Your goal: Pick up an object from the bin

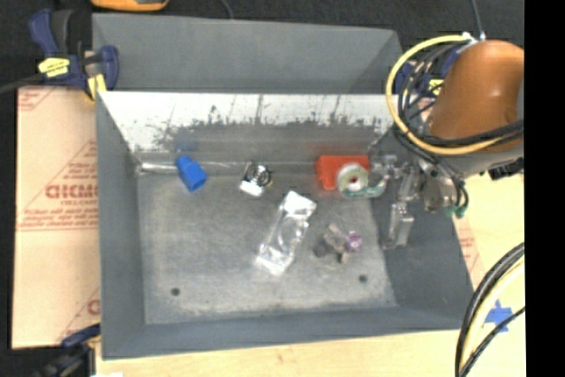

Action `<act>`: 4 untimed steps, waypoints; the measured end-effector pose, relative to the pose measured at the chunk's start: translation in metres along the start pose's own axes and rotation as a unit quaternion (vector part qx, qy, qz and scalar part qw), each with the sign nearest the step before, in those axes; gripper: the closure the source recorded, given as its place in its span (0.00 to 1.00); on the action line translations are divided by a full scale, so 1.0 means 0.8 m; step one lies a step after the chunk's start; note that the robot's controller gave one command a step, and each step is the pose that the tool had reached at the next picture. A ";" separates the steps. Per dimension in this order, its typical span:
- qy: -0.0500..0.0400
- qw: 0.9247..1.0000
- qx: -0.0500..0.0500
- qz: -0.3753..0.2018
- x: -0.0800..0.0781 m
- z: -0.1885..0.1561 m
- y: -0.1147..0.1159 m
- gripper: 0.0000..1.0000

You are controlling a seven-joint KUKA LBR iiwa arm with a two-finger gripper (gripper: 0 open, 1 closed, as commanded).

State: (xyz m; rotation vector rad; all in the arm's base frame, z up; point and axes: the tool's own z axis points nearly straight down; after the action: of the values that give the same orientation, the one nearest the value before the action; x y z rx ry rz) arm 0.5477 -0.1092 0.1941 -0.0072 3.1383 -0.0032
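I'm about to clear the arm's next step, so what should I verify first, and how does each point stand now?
1. Gripper is inside the bin, near its right wall: ok.
2. Gripper is carrying nothing: cannot tell.
3. The dark-purple piece, nearest the gripper, lies apart from other things: ok.
4. The orange block with the green roll is clear of the arm: cannot tell.
5. The clear bag is off the dark-purple piece: ok.

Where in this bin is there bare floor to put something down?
The left front floor, in front of the blue piece and left of the clear wrapper, is bare. It is crowded along the back and beside the claw.
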 end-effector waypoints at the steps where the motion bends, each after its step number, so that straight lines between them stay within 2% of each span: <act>1: -0.002 0.985 0.000 -0.173 -0.032 0.120 0.019 0.00; 2: -0.012 0.981 0.003 -0.194 0.003 0.139 0.028 0.00; 3: -0.005 0.980 0.001 -0.197 0.007 0.144 0.029 1.00; 4: -0.005 0.979 0.001 -0.203 -0.023 -0.050 0.038 1.00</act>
State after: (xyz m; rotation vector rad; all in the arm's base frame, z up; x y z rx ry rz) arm 0.5656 -0.0785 0.2342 -0.6417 3.0625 -0.0082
